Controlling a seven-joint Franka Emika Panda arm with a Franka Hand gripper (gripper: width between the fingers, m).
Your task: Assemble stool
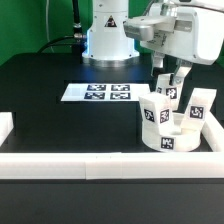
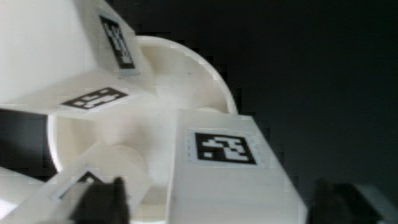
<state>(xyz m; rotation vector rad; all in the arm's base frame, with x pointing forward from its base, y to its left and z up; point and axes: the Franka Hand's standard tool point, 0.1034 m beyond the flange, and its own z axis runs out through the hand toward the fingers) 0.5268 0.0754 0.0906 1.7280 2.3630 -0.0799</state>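
Note:
The stool's round white seat disc (image 1: pixel 168 137) lies at the exterior view's right, with white block legs standing on it. One tagged leg (image 1: pixel 152 113) is at its left and another (image 1: pixel 200 105) at its right. My gripper (image 1: pixel 168 82) hangs over a third leg (image 1: pixel 167 93) at the back. In the wrist view this tagged leg (image 2: pixel 228 150) stands between my two dark fingers (image 2: pixel 93 200), with a narrow gap on each side. The gripper (image 2: pixel 222 205) is open around it, not touching. The seat disc (image 2: pixel 178 70) and another leg (image 2: pixel 98 50) lie beyond.
The marker board (image 1: pixel 97 93) lies flat at the table's middle. A long white border rail (image 1: pixel 90 165) runs along the front edge, with a short one (image 1: pixel 5 125) at the exterior view's left. The robot base (image 1: pixel 108 35) stands at the back.

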